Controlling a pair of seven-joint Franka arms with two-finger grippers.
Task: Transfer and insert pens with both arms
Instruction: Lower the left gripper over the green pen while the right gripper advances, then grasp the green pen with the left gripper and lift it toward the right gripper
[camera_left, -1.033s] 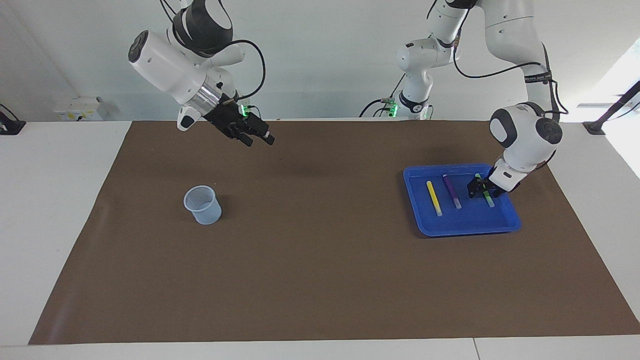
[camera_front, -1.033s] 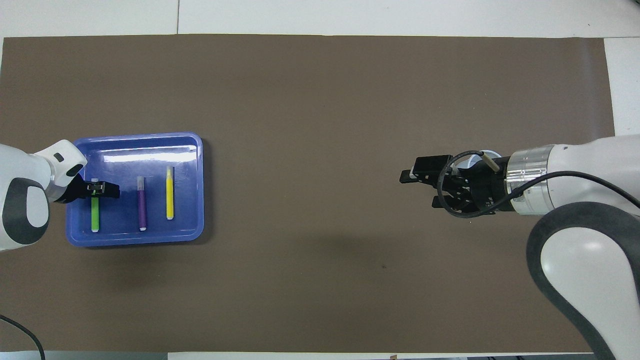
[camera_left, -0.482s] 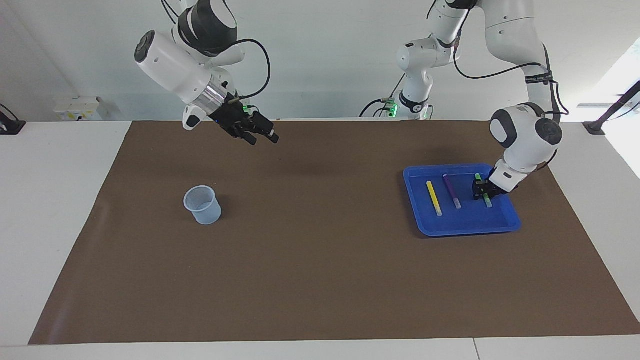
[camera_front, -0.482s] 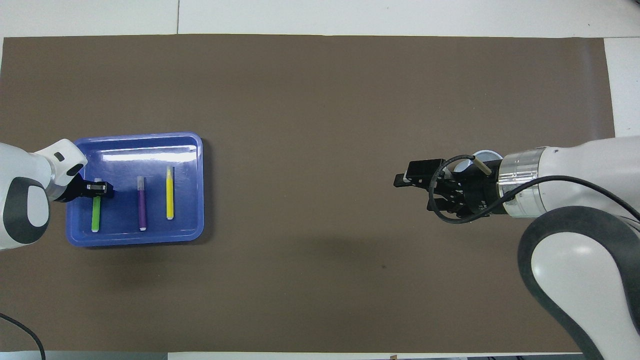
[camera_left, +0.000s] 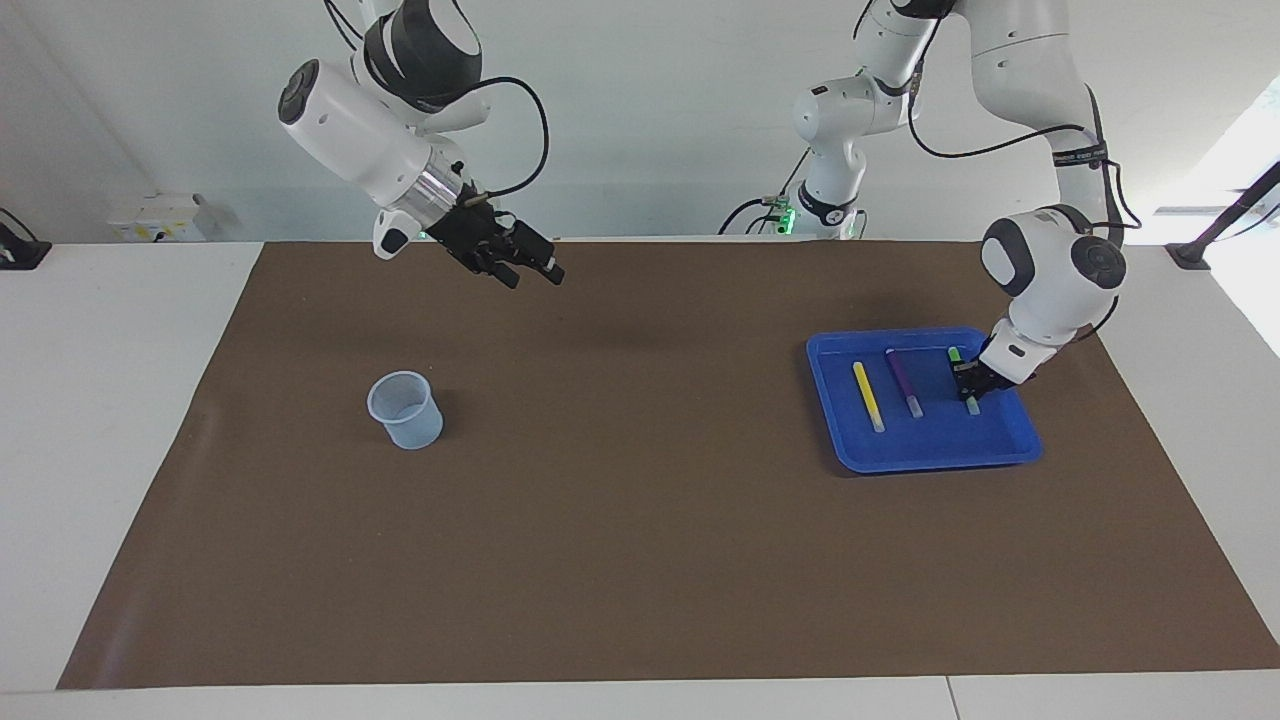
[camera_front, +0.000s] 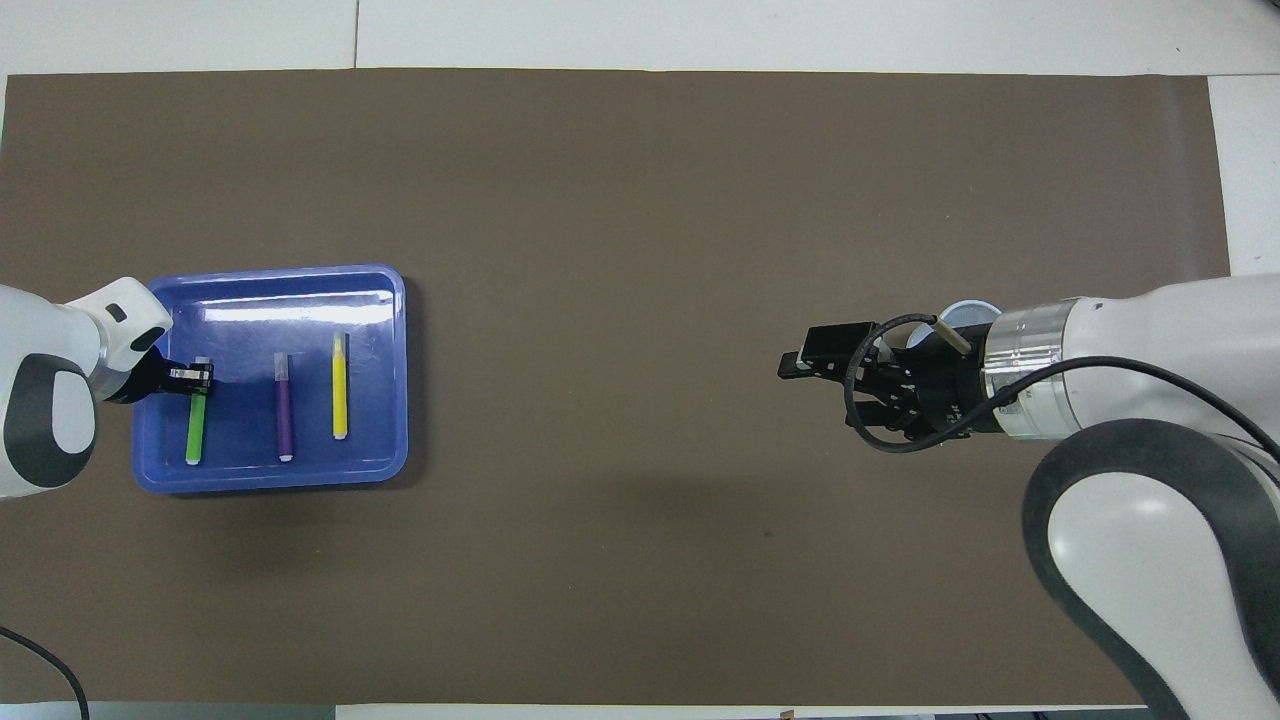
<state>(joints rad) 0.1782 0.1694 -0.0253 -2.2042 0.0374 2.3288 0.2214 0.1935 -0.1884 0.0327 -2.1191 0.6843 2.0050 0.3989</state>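
Three pens lie side by side in a blue tray (camera_left: 940, 452) (camera_front: 300, 290) toward the left arm's end of the table. My left gripper (camera_left: 968, 384) (camera_front: 200, 377) is down in the tray, shut on the green pen (camera_left: 953, 354) (camera_front: 195, 432) near the end that points away from the robots. The purple pen (camera_left: 903, 384) (camera_front: 284, 420) and the yellow pen (camera_left: 868, 396) (camera_front: 340, 387) lie untouched beside it. My right gripper (camera_left: 532, 279) (camera_front: 815, 385) hangs open and holds nothing, high over the brown mat.
A clear plastic cup (camera_left: 405, 408) (camera_front: 972, 312) stands upright on the brown mat (camera_left: 640, 520) toward the right arm's end; in the overhead view the right wrist covers most of it. White tabletop borders the mat.
My left gripper's fingers have closed onto the green pen. The right gripper has drifted a little toward the middle of the table, still open.
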